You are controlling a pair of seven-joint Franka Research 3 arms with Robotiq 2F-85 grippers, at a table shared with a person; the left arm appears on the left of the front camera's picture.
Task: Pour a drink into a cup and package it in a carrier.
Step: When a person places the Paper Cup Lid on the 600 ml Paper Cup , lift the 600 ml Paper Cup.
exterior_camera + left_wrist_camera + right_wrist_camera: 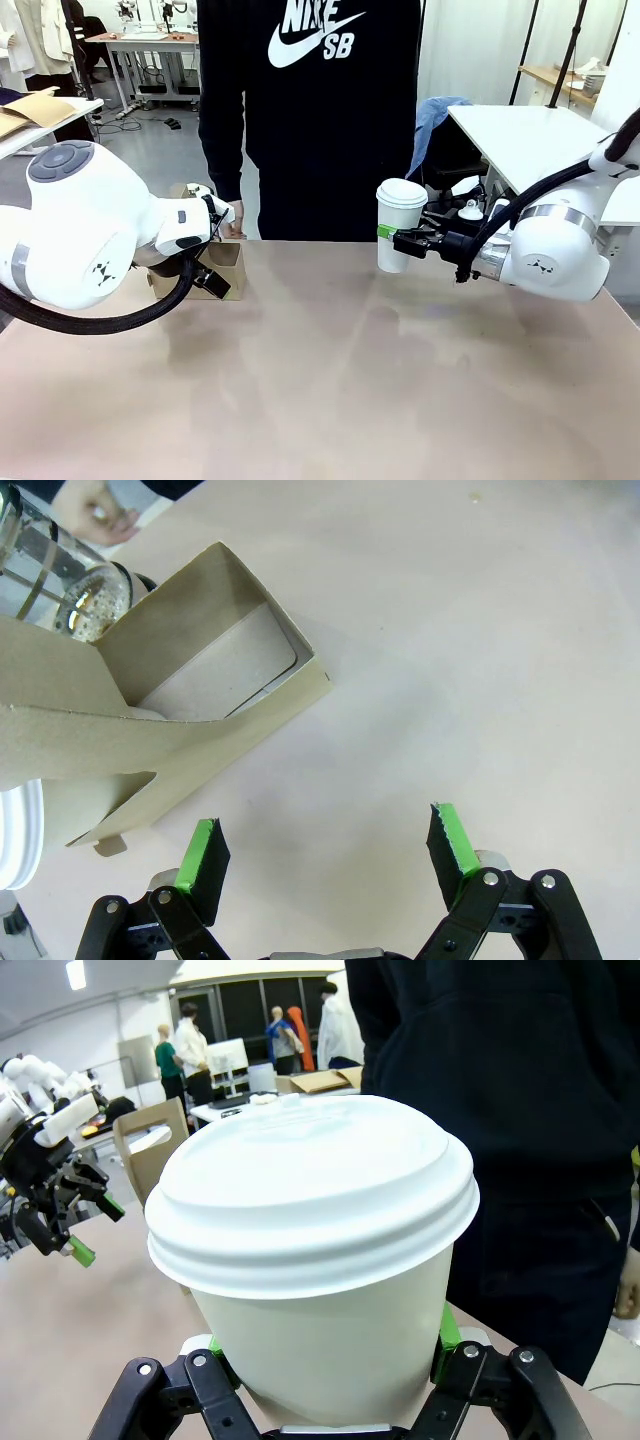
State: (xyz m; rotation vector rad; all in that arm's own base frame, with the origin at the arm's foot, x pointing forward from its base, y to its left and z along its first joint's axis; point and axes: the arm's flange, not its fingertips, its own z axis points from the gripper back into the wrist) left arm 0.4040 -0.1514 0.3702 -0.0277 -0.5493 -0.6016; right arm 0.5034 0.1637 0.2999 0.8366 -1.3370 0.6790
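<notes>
Grips the cup [400, 222] in the right gripper [392, 236], green pads clamped on its lower wall, jaws closed around it. Holds it upright, white lid [310, 1175] on, in the air above the far right part of the tabletop [330, 380], in front of the person's dark top. Seen from the right wrist, fills most of the frame, its rim towards the camera.

Carries the left gripper [325, 845] with jaws wide apart and nothing between the pads, hovering over bare tabletop just beside the carrier [200, 695]. Not touching the cardboard. Finds the carrier at the far left of the tabletop, brown, one square slot facing the left wrist camera. Behind it, a glass press jug [60, 580] with steel bands, partly hidden by the cardboard panel; cannot tell how much liquid is inside. Close by the jug, a person's hand [95, 510]. Well apart, cup and carrier, on opposite sides of the tabletop
</notes>
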